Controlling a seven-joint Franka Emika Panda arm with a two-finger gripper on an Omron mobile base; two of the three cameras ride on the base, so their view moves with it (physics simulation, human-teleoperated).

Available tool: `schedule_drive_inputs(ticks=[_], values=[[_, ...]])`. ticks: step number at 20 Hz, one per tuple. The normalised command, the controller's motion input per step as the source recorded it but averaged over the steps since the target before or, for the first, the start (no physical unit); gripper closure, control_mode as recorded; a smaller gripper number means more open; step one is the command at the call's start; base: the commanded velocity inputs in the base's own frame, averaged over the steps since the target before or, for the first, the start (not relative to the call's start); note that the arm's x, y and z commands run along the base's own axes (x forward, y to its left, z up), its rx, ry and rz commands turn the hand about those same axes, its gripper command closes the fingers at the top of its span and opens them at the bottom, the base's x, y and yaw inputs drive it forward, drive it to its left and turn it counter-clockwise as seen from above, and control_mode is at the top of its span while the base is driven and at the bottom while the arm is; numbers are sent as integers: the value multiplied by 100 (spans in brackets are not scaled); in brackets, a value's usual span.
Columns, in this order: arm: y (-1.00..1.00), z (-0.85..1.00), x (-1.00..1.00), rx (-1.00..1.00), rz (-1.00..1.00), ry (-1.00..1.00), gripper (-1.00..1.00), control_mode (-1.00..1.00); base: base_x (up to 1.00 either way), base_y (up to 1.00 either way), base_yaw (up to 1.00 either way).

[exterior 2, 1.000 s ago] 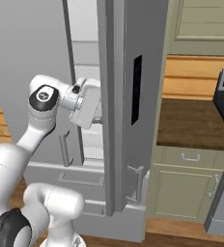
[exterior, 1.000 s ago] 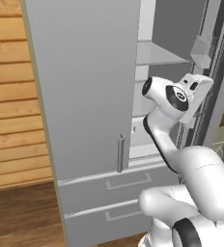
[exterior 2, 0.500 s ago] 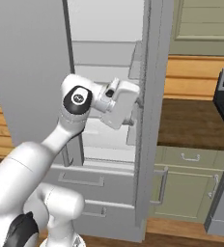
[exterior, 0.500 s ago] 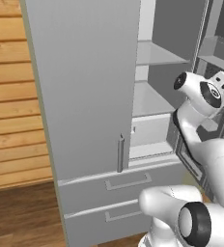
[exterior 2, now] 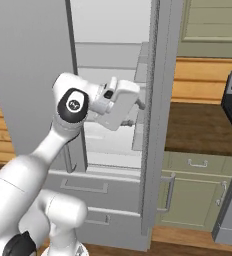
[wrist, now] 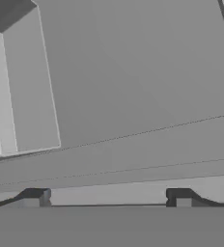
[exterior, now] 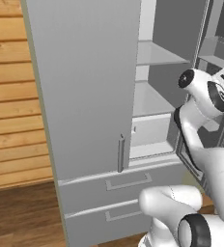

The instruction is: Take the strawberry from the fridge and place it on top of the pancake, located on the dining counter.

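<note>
Right base view showed the fridge (exterior 2: 155, 125) door swung wider than a second before; the claw (wrist: 106, 198), open and empty, faced the door's inner side, strawberry unseen.

The fridge (exterior: 85, 96) is plain light grey with a paler interior, beside horizontal honey-brown wood planks (exterior: 12, 120), sage-green cabinets (exterior 2: 193, 190) and a dark-brown surface (exterior 2: 203, 127).

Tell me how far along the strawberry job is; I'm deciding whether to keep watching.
Early stage. Done: the fridge has its right door swung open, exposing pale shelves. In hand: the gripper, jaws open and empty, is at the open compartment beside the door's inner edge. Left: finding and grasping the strawberry, which I can't spot on the shelves, then carrying it to the pancake on the dining counter.
</note>
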Motion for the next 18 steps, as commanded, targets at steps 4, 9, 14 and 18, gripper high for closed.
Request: schedule_drive_inputs(ticks=[4,9,14,18], values=[[100,0,-14,25,-1,-7,-100,-100,0,0,0],[100,-40,0,68,-9,0,-100,-100,0,0,0],[100,-68,-2,80,-5,0,-100,-100,0,0,0],[100,-90,0,74,0,-1,-100,-100,0,0,0]])
